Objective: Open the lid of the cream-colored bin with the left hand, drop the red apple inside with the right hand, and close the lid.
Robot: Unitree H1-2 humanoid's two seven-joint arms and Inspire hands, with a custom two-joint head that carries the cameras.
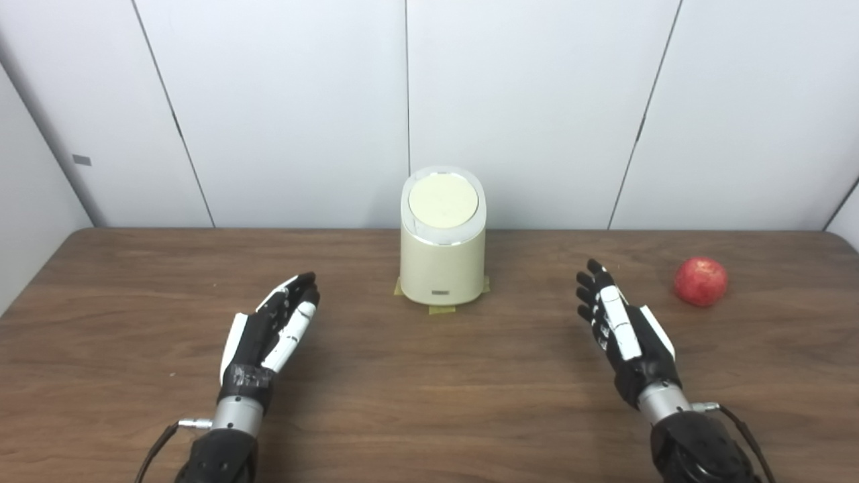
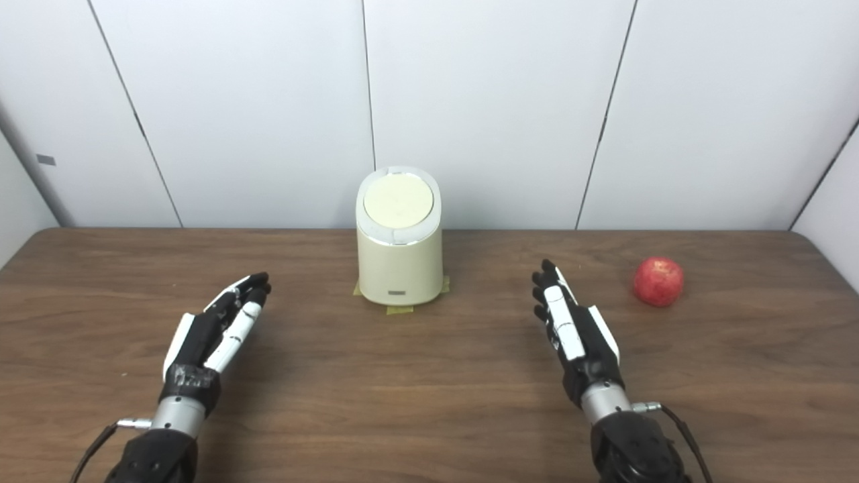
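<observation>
The left hand (image 1: pixel 278 322) lies low over the wooden table (image 1: pixel 429 416), fingers straight and spread, holding nothing, near and to the left of the cream-colored bin (image 1: pixel 443 258). The right hand (image 1: pixel 621 325) mirrors it on the right, also flat, spread and empty, between the bin and the red apple (image 1: pixel 700 282), which sits well apart toward the far right edge.

The bin stands at the far middle of the table with its round lid (image 1: pixel 443 200) shut, on yellowish tape tabs (image 1: pixel 443 310).

The risks, as I judge them:
- The lid looks flush with its rim, offering little to catch; a badly aimed left hand could push the light bin backward or tip it despite the tape.
- The apple is round and free to roll; a glancing touch could send it off the right edge.
- Both arms converging on the bin could collide.
</observation>
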